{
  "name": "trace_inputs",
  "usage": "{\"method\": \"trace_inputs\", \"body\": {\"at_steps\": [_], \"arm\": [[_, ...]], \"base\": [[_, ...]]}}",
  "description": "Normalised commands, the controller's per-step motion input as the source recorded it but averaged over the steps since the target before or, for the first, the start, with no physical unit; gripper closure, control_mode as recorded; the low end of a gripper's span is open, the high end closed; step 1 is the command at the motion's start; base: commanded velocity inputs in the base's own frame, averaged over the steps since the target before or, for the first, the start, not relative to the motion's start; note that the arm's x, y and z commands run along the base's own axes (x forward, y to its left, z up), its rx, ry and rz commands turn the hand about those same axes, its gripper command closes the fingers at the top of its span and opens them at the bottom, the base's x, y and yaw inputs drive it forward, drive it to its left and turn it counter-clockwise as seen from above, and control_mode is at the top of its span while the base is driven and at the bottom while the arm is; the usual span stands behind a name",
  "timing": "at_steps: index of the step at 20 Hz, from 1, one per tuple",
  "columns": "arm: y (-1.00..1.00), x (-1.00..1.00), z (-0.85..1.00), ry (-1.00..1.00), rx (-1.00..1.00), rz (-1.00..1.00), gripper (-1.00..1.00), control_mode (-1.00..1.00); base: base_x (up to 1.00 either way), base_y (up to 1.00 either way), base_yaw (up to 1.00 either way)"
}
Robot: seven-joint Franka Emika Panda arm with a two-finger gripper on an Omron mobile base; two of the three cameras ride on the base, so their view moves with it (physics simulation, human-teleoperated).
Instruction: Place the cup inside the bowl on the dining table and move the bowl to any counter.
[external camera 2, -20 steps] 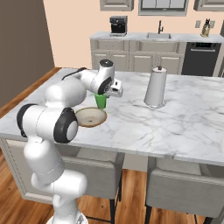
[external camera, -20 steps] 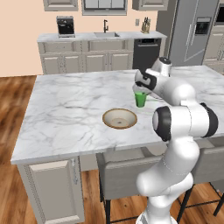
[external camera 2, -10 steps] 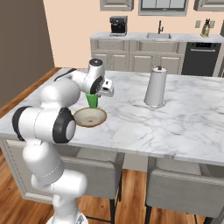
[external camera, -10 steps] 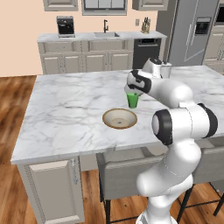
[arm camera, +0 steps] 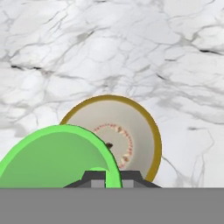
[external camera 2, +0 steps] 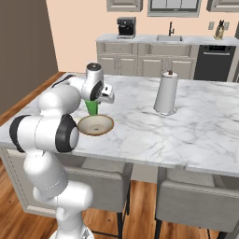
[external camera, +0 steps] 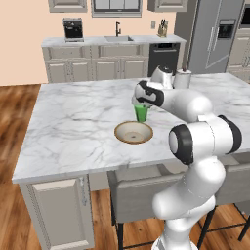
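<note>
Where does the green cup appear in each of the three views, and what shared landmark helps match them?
Left base view: cup centre, beyond the bowl.
Right base view: cup left of centre, just above the bowl.
Hand view: cup lower left, overlapping the bowl.
Shared landmark: the bowl on the dining table.

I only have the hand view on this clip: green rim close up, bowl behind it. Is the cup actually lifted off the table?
Observer: Yes. In the left base view the cup hangs in the shut gripper, clear of the dining table.
Operator: How is it placed relative to the bowl?
Observer: Above the far rim of the bowl, not inside it.
Operator: Anything else nearby on the table?
Observer: A paper towel roll stands upright, well apart from the bowl.
</note>
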Motion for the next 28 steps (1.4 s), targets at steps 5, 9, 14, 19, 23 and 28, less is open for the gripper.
{"method": "trace_inputs", "body": {"at_steps": [5, 9, 14, 19, 23, 28], "arm": [[0.06, 0.00, -0.20, 0.00, 0.00, 0.00, 1.00, -1.00], [0.02, -0.02, -0.19, 0.00, 0.00, 0.00, 1.00, -1.00], [0.06, -0.08, -0.09, 0.00, 0.00, 0.00, 1.00, -1.00], [0.12, -0.13, -0.04, 0.00, 0.00, 0.00, 1.00, -1.00], [0.14, -0.08, -0.02, 0.00, 0.00, 0.00, 1.00, -1.00], [0.01, 0.00, -0.18, 0.00, 0.00, 0.00, 1.00, -1.00]], "base": [[0.00, 0.00, 0.00], [0.00, 0.00, 0.00], [0.00, 0.00, 0.00], [0.00, 0.00, 0.00], [0.00, 0.00, 0.00], [0.00, 0.00, 0.00]]}}
